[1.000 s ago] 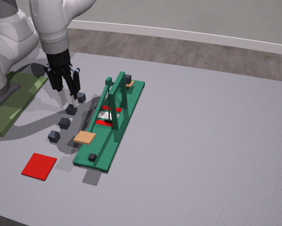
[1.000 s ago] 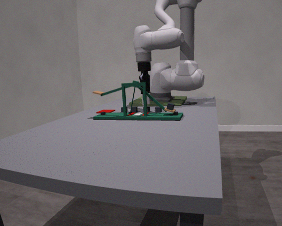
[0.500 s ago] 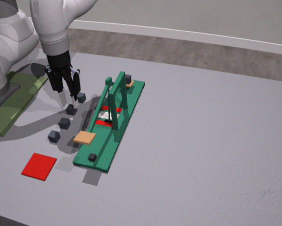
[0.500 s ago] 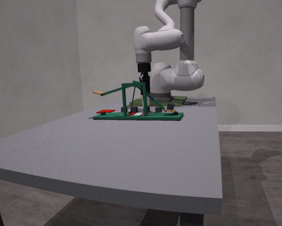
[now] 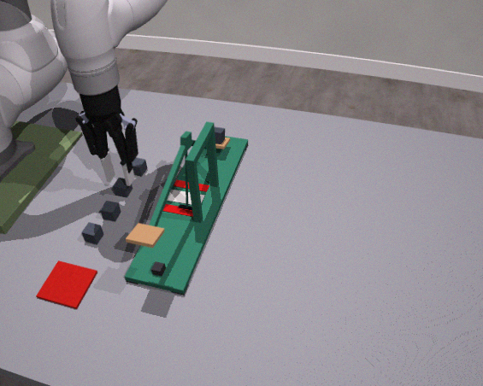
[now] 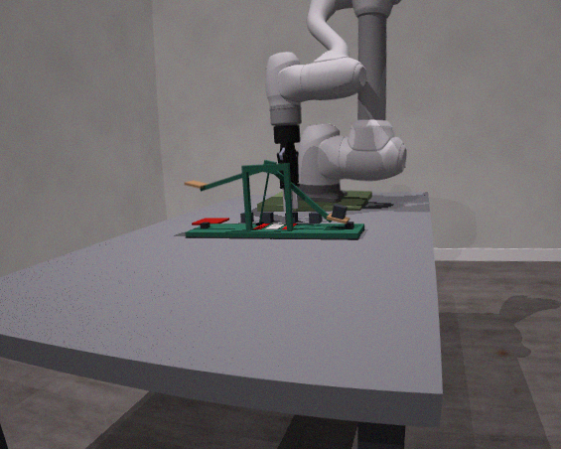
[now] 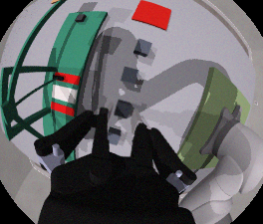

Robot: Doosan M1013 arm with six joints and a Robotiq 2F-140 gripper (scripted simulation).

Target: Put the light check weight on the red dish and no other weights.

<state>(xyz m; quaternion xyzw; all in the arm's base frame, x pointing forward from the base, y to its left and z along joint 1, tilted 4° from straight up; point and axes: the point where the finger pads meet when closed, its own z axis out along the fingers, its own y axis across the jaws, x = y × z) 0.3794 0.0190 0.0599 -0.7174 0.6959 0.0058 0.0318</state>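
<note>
One red dish (image 5: 67, 284) (image 6: 210, 222) (image 7: 152, 15), nearest, bare. Four dark weights (image 5: 110, 210) (image 6: 315, 218) (image 7: 130, 75), in a row beyond. Gripper (image 5: 118, 184) (image 6: 290, 208) (image 7: 122, 112), fingers partly spread, empty; risk: neighbour nudged by off-centre descent. Farthest, one loaded weight (image 5: 219, 135) (image 6: 339, 212), on lowered pan (image 5: 225, 143) (image 6: 345, 221).

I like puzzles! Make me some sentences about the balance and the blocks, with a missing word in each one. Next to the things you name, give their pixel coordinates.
1. The flat dish (image 5: 67, 284) (image 6: 210, 221) (image 7: 152, 15) is coloured ____.
2. The balance's base (image 5: 172, 256) (image 6: 229, 233) (image 7: 84, 34) is coloured ____.
3. The raised pan (image 5: 145, 235) (image 6: 195, 184) has ____ blocks on it.
4. The lowered pan (image 5: 221, 145) (image 6: 332, 218) carries ____ dark block (image 5: 219, 135) (image 6: 339, 212).

Missing words: red; green; no; one.
</note>
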